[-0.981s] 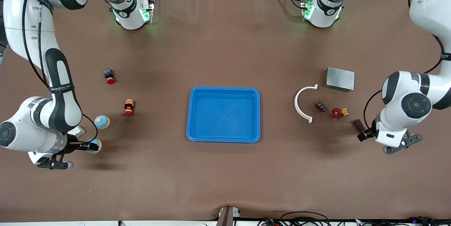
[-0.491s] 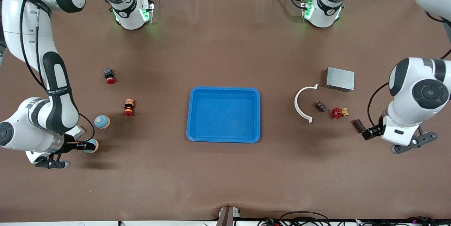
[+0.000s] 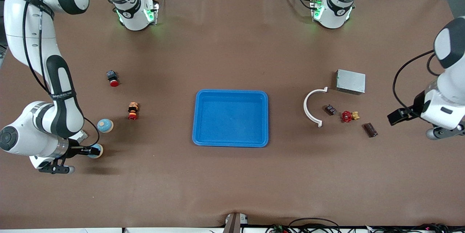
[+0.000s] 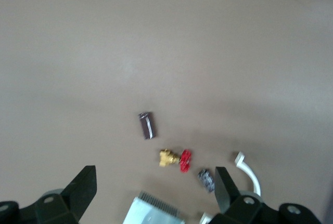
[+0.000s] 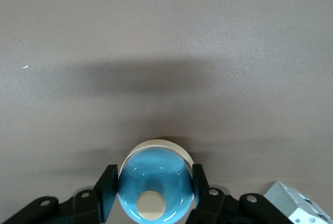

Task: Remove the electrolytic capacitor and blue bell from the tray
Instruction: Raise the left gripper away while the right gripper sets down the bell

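My right gripper point(image 3: 91, 151) is shut on a blue bell point(image 3: 96, 150) with a cream button, low over the table near the right arm's end. In the right wrist view the two fingers clamp the bell point(image 5: 154, 180) on both sides, with the right gripper point(image 5: 152, 192) centred on it. The capacitor point(image 3: 370, 129), a small dark brown block, lies on the table near the left arm's end. My left gripper point(image 3: 395, 116) hangs open and empty, beside the capacitor and apart from it. The left wrist view shows the capacitor point(image 4: 147, 125) past the open left gripper point(image 4: 154, 180).
A blue tray point(image 3: 200, 116) sits mid-table. A second blue bell point(image 3: 105, 125), a red-and-yellow part point(image 3: 133, 111) and a red button point(image 3: 112, 78) lie near the right arm. A white arc point(image 3: 308, 107), a small dark part point(image 3: 330, 109), a red valve point(image 3: 348, 116) and a metal box point(image 3: 350, 81) lie near the capacitor.
The left arm has drawn back from the capacitor toward its own end of the table, still open and empty. The right gripper holds the bell and has barely shifted.
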`<state>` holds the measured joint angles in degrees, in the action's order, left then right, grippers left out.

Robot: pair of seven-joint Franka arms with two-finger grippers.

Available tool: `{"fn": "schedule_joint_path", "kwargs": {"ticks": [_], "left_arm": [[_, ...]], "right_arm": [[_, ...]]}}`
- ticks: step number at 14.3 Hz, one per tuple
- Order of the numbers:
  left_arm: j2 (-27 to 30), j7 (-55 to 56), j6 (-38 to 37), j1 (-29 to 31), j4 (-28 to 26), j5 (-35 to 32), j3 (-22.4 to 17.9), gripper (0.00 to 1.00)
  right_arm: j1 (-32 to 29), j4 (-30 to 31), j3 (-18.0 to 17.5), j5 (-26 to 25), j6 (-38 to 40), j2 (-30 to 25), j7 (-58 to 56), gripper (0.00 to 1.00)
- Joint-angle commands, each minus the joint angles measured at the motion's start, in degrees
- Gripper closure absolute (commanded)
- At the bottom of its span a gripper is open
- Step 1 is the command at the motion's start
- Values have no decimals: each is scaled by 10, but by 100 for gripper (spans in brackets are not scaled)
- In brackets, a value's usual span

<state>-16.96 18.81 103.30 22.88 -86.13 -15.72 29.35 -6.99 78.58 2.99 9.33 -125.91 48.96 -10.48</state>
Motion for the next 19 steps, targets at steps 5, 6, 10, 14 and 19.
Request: {"fn": "schedule_joint_path", "kwargs": {"ticks": [5, 6, 10, 14, 19], "left_arm": [[30, -54, -87, 4, 73, 13, 11, 0], [41, -74, -89, 3, 72, 17, 11, 0], [114, -95, -89, -53, 0, 71, -63, 0], [220, -106, -90, -237, -118, 118, -251, 0], [292, -121, -92, -280, -184, 126, -277, 0]], "right_arm": [[-7, -3, -7, 14, -14, 10, -12, 100], [-7, -2, -7, 14, -14, 10, -12, 100], [-8, -2, -7, 15, -19, 10, -11, 100], [-8, -2, -7, 25, -19, 10, -10, 0], [-8, -2, -7, 25, -14, 6, -9, 0]]}}
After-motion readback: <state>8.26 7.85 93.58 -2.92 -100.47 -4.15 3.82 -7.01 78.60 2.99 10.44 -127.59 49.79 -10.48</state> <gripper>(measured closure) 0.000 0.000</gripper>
